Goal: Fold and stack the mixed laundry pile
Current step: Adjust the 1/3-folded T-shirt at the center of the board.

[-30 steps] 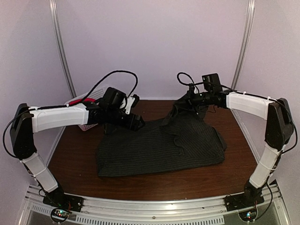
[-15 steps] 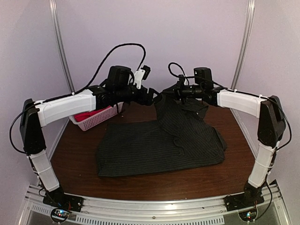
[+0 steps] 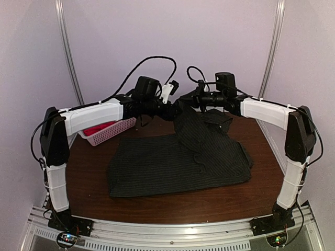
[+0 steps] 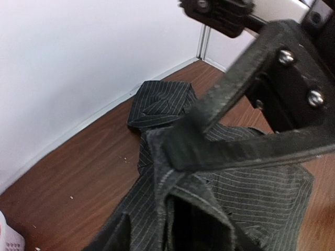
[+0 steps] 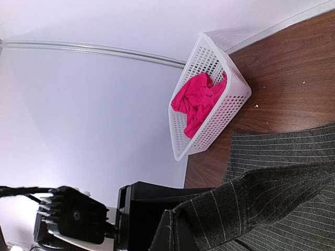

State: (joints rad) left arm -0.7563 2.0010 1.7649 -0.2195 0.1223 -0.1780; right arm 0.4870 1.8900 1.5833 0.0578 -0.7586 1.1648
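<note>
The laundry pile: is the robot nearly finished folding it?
Nothing is stacked yet. The right claw holds up part of the striped shirt, the left claw beside it; the rest lies spread on the table. The pink T-shirt sits crumpled in the basket.

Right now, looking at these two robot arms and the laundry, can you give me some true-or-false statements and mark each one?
1. The red-pink T-shirt lies in the white basket. True.
2. The pinstriped shirt lies wholly flat on the table. False: its far part is held up off it.
3. The right gripper is shut on the pinstriped shirt. True.
4. The white basket stands at the table's right side. False: it is at the far left.
</note>
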